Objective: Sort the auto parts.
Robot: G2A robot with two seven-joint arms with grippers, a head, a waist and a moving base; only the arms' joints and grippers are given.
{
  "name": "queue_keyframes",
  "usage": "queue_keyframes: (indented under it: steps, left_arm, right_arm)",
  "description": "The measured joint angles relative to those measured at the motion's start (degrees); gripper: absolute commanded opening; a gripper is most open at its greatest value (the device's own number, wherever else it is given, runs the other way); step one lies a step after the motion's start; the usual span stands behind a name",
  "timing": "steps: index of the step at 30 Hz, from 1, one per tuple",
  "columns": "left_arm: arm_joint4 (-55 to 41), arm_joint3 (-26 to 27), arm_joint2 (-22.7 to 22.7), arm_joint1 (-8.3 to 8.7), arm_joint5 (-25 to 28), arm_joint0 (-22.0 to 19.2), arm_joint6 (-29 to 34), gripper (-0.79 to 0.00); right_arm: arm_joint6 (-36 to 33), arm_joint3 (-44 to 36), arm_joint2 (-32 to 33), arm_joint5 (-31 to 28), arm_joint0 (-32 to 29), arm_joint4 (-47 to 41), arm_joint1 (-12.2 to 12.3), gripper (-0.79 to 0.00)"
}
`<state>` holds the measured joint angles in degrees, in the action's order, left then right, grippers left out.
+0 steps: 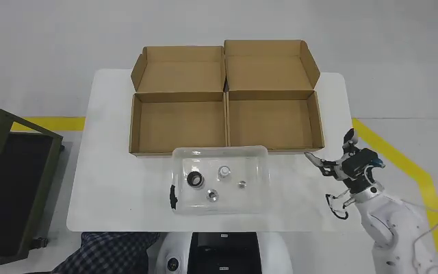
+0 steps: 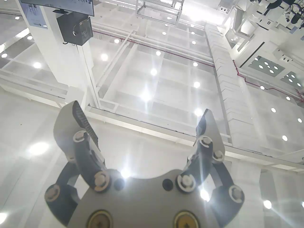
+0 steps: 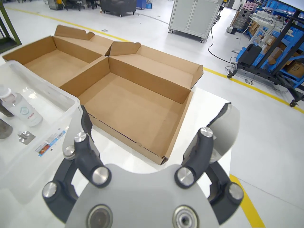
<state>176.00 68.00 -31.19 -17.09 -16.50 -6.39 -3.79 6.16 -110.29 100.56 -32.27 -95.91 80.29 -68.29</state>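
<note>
Right wrist view: the right pincer [image 3: 155,110] hangs with its jaws spread wide and nothing between them, well above the right edge of the white table [image 3: 209,100]. Straight ahead of it, close by, lies an open cardboard box [image 3: 133,110], with its lid flap folded back on the far side and its brown floor showing. A second box [image 3: 54,58] of the same kind sits touching the first on the side away from the pincer.

To the pincer's left, just beside the first box's near wall, stands a clear plastic tub [image 3: 47,88] with the parts inside. A flat bit of metal [image 3: 23,136] lies closest to the pincer. A small white bottle [image 3: 21,111] is just past it, and a grey cylinder [image 3: 3,129] is farther off again.

From the top view, a black ring [image 1: 196,180] lies in the tub farthest from this pincer. A black strip [image 1: 172,196] sits at the tub's far wall. The pincer is well apart from the tub, off the right end of the boxes.

Left wrist view: the left pincer [image 2: 140,107] points up at a lamp-lit ceiling [image 2: 152,72], jaws wide apart and holding nothing.
</note>
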Motion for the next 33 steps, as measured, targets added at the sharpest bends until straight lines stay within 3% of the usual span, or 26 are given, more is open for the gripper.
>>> queue_keyframes:
  steps: [4, 19, 33]
  left_arm:
    - [0.0, 0.0, 0.0, 0.00, 0.0, 0.0, 0.0, 0.000]
    - [0.0, 0.0, 0.0, 0.00, 0.0, 0.0, 0.0, 0.000]
    - [0.0, 0.0, 0.0, 0.00, 0.0, 0.0, 0.0, 0.000]
  right_arm:
    - [-1.3, -2.0, -3.4, -1.9, 1.0, 2.8, 0.1, 0.000]
    - [-12.0, -9.3, -18.4, -17.7, 5.0, 11.8, 1.1, 0.000]
    - [-22.2, -6.0, -28.2, -15.5, 12.4, 7.8, 0.6, 0.000]
